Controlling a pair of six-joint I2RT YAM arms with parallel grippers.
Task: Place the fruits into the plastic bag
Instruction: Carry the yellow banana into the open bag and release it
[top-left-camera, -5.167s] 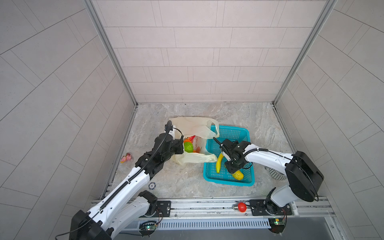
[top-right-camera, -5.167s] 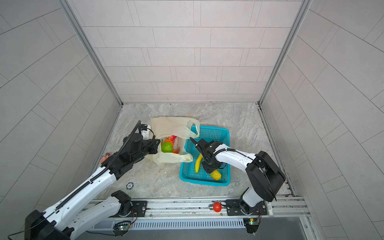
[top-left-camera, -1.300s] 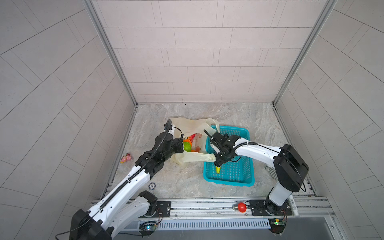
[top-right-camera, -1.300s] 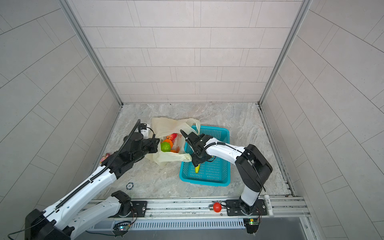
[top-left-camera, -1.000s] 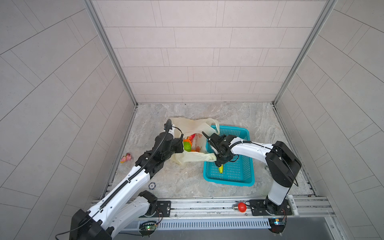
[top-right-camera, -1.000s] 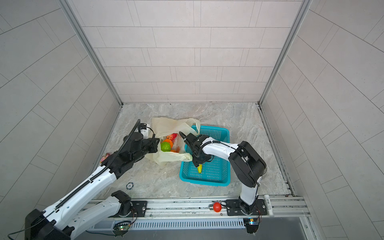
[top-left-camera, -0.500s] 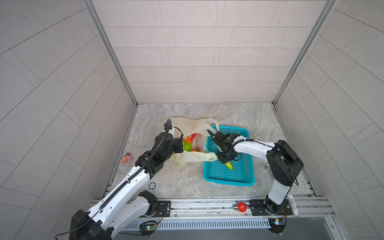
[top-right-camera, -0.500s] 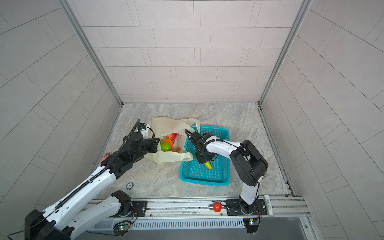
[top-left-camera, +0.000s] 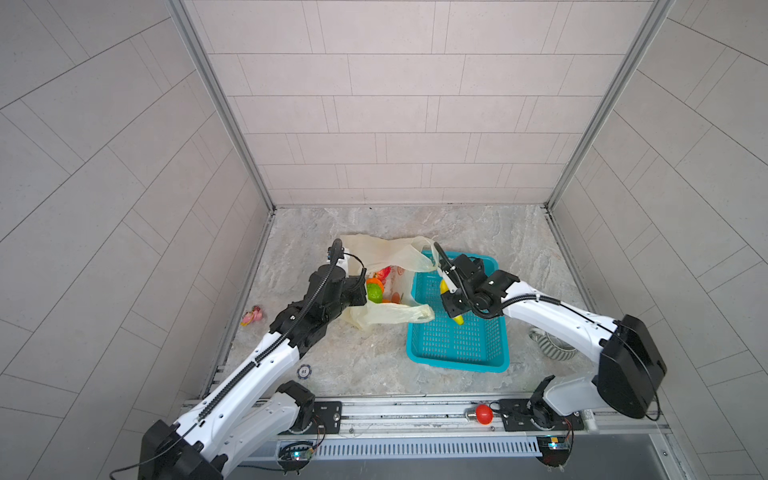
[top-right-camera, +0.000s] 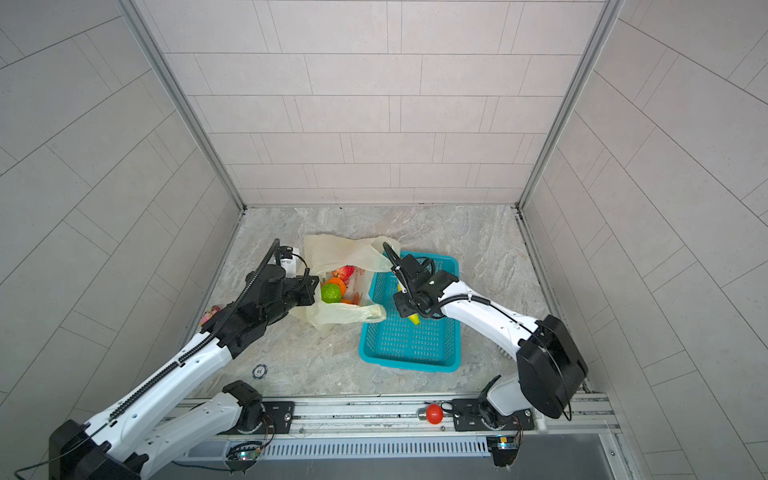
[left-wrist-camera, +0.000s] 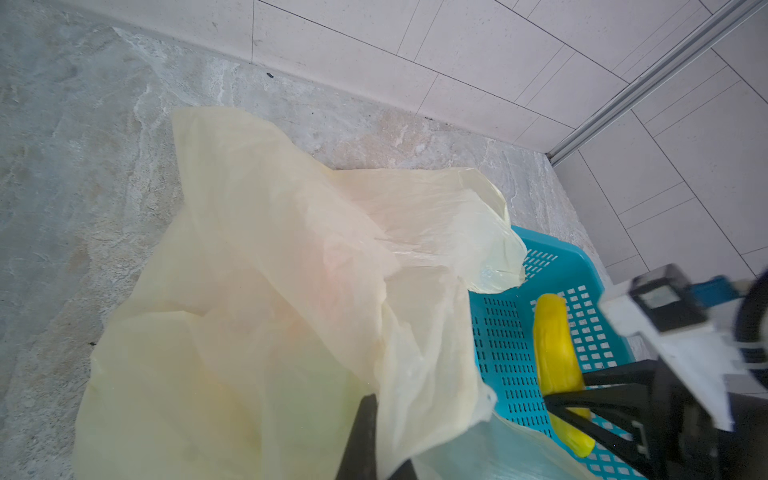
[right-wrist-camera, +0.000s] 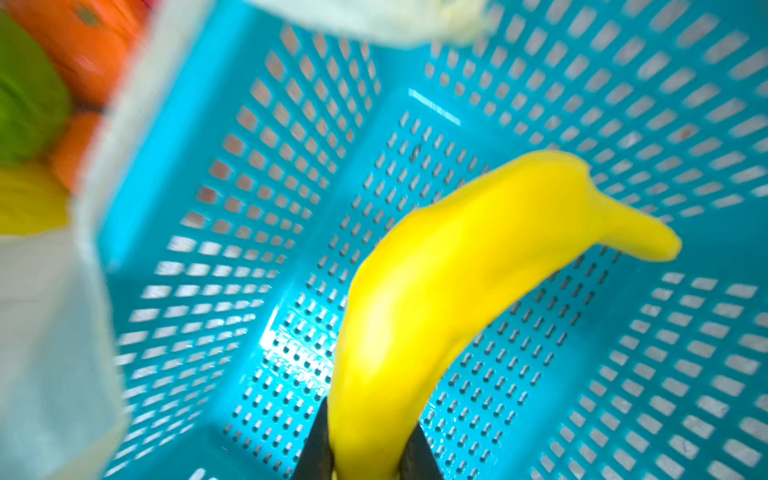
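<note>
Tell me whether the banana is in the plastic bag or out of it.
Out. The right gripper holds the banana over the teal basket, beside the plastic bag, not inside it.

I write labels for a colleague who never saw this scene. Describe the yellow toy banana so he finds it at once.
Find the teal perforated plastic basket, right of the cream-yellow plastic bag. Over its side next to the bag, the right hand grips the yellow toy banana: long, curved, the only fruit seen outside the bag.
</note>
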